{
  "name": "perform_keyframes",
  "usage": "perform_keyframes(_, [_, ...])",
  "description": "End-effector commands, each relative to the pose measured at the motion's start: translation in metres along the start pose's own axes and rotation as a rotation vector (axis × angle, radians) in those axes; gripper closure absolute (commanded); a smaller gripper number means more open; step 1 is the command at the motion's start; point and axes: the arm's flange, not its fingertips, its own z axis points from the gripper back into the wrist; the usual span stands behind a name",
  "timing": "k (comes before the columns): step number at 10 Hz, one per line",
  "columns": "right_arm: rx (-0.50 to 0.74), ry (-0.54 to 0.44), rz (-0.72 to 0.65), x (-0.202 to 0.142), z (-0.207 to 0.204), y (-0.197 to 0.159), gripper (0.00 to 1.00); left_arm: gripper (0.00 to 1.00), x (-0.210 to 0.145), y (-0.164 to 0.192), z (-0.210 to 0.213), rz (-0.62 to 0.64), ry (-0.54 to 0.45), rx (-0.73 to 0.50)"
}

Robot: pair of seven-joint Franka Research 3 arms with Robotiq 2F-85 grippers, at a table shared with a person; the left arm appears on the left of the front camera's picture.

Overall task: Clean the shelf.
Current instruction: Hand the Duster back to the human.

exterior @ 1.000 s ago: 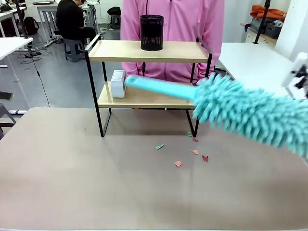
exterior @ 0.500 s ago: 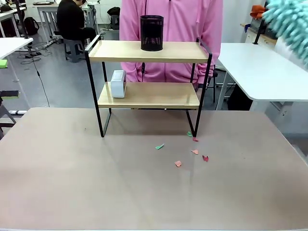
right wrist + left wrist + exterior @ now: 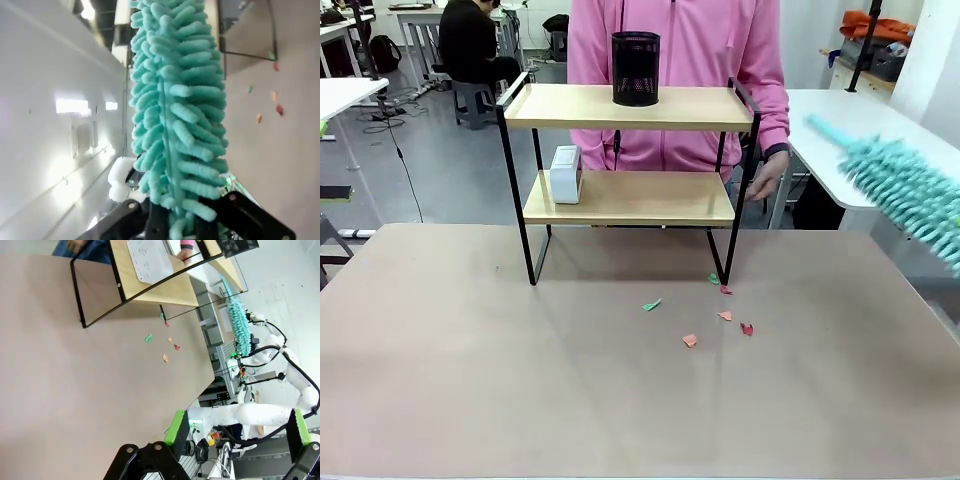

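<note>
**Shelf cleaning: duster held clear, shelf loaded**

Right tool point(image 3: 172, 227): pressed together on the tip of the duster's head. In the right wrist view the teal chenille head rises straight out from between the fingers. In the front view the duster hangs in the air at the right edge, well apart from the shelf.

Left tool point(image 3: 240, 427): fingers spread wide, nothing between them, held off to the side of the worktop point(image 3: 470, 380).

Worktop: small paper scraps point(image 3: 725, 315) lie just in front of the shelf's right foot.

Shelf point(image 3: 620, 200): stands upright at the far middle of the worktop. The lower board carries a white box point(image 3: 565, 173) at its left end; the upper board carries a black mesh cup point(image 3: 635, 68). A person in pink stands behind it, one hand point(image 3: 760, 178) near the right rear post.

Handling, as judged:
- The shelf looks light and stiff. A firm sideways sweep could shift or tip it.
- Its thin frame offers hold at the side rails or posts.
- The duster head is soft and yields, so light strokes along the boards suffice.
- The mesh cup looks light and easily knocked over.
</note>
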Motion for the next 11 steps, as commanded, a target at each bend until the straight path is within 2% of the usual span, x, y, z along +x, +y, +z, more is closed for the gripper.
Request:
perform_keyframes(1, [0.017, -0.039, -0.062, 0.005, -0.010, 0.008, 1.00, 0.00, -0.001, -0.001, 0.004, -0.006, 0.008, -0.003])
perform_keyframes(2, [-0.040, -0.055, -0.055, 0.005, -0.013, 0.007, 1.00, 0.00, -0.001, -0.001, 0.004, -0.006, 0.008, -0.003])
perform_keyframes(3, [-0.007, -0.005, -0.037, 0.003, -0.004, -0.008, 1.00, 0.00, -0.001, -0.001, 0.004, -0.006, 0.008, -0.003])
perform_keyframes(11, [-0.007, -0.005, -0.037, 0.003, -0.004, -0.008, 1.00, 0.00, -0.001, -0.001, 0.004, -0.006, 0.008, -0.003])
